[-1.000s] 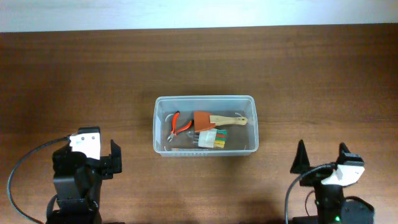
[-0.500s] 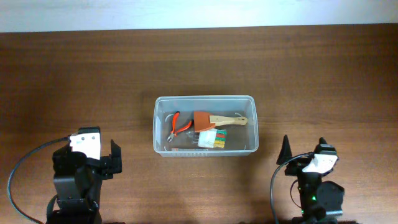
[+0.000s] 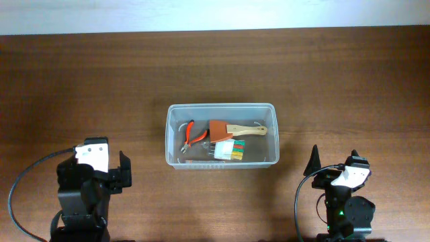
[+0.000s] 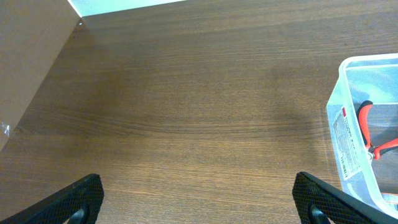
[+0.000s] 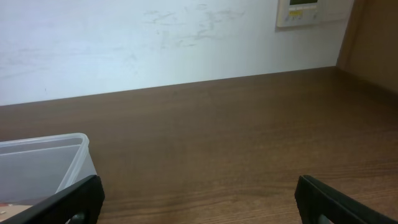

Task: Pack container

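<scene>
The clear container [image 3: 170,134] stands at the table's middle. Inside it lie red-handled pliers [image 3: 191,136], a brush with a brown head and wooden handle [image 3: 235,129] and a white pack with coloured strips [image 3: 230,149]. My left gripper [image 3: 111,168] is open and empty at the front left, well left of the container. My right gripper [image 3: 333,161] is open and empty at the front right. The left wrist view shows the container's corner [image 4: 339,112] with the pliers [image 4: 373,134] at the right, and the open jaws [image 4: 199,202]. The right wrist view shows the container's rim [image 5: 68,140] at the left and open jaws [image 5: 199,199].
Bare brown wood lies all around the container. A white wall [image 5: 155,43] with a small panel [image 5: 305,11] rises behind the table's far edge. A brown board [image 4: 28,56] stands at the far left in the left wrist view.
My right arm has shifted left from the front right corner and turned slightly. The left arm and the container's contents have not moved.
</scene>
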You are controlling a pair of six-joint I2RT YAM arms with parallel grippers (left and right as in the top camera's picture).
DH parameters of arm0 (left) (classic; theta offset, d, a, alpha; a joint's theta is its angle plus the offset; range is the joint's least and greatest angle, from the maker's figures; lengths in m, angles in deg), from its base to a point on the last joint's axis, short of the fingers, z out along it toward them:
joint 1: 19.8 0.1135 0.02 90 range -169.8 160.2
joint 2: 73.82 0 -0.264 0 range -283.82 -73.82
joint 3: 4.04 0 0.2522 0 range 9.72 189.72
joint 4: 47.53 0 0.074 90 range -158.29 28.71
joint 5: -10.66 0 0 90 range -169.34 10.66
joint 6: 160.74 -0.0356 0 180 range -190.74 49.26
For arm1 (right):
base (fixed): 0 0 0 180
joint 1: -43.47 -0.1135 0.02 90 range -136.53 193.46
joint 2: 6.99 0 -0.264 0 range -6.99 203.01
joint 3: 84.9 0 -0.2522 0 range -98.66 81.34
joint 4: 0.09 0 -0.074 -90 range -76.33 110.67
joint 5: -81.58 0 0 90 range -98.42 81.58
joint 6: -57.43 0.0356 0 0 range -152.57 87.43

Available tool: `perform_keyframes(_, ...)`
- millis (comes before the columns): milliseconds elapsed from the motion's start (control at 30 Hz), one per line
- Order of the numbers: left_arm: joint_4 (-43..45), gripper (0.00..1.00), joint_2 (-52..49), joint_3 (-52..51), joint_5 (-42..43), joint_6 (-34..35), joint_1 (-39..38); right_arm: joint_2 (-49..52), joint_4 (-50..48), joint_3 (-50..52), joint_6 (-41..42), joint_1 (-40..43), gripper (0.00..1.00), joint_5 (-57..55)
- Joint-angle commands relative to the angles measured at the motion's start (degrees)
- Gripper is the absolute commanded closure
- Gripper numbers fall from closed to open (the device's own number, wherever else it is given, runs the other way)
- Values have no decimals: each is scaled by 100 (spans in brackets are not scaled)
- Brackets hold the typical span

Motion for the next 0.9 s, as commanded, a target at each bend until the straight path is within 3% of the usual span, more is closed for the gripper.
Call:
perform_keyframes(0,31,1,11,-31,-59,70,7,-50,-2,70,24,42,2,120)
perform_keyframes(333,31,1,11,-31,-59,70,7,-50,4,70,15,42,1,234)
perform_keyframes(500,31,1,11,-31,-59,70,7,-48,7,70,-625,37,1,544)
perform_keyframes(867,31,1,11,-31,-59,70,7,-42,0,70,-621,37,1,525)
